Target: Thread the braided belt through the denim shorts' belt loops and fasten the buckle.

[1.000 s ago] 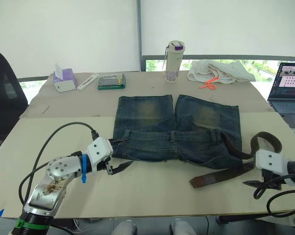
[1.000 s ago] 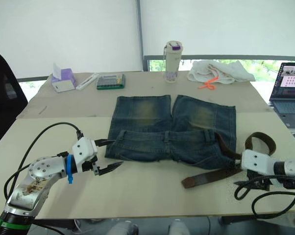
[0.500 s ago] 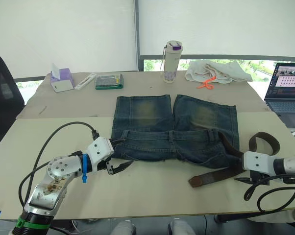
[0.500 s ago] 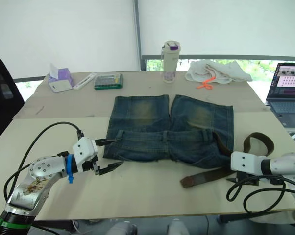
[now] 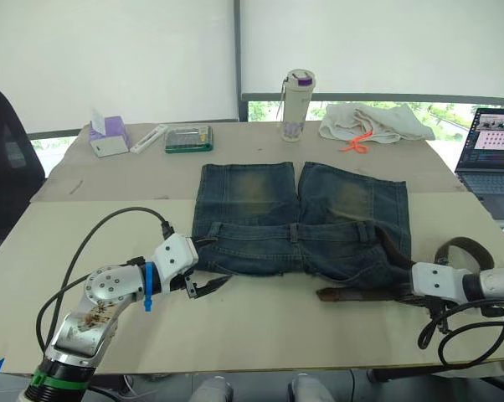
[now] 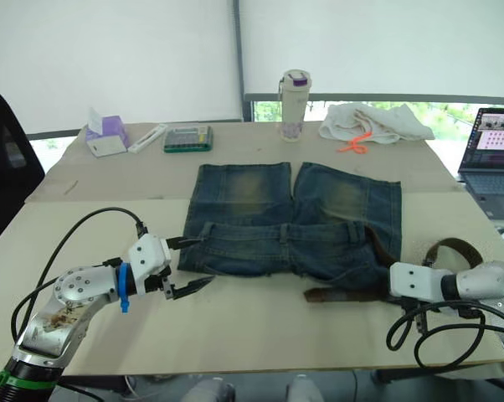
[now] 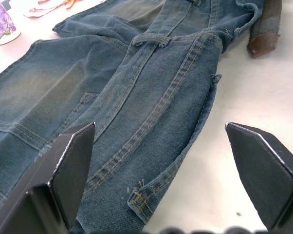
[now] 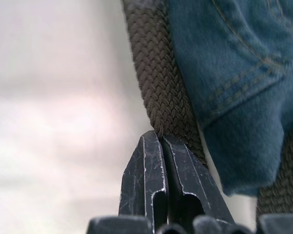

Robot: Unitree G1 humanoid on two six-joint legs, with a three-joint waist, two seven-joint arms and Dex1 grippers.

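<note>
The denim shorts [image 5: 298, 219] lie flat in the middle of the table [image 5: 260, 331], legs pointing to the far side, each leg with a faded yellowish-tan patch, and the waistband along the near edge. A narrow belt loop [image 5: 295, 234] shows at the middle of the waistband. The braided belt [image 5: 361, 292] is dark brown: one stretch lies on the table just near of the waistband's right half, its reddish-brown leather tip [image 7: 261, 45] pointing left, and another stretch runs up along the shorts' right edge. Further right the belt curls into a loop [image 5: 463, 248] near the table's right edge. The buckle cannot be made out.

The left gripper [image 5: 207, 268] sits at the near left corner of the waistband, its 2 black fingers [image 7: 68, 170] spread wide, one on each side of the denim corner, holding nothing. The right gripper [image 8: 160, 141] is at the near right of the shorts; its 2 fingers are pressed together, their tips pinching the edge of the woven strap where it lies beside the denim hem.

On the far side of the table stand a tissue box [image 5: 108, 136], a green tray [image 5: 190, 139], a bottle [image 5: 297, 105] and a crumpled white cloth [image 5: 371, 121]; a laptop [image 5: 491, 151] is at the far right.
</note>
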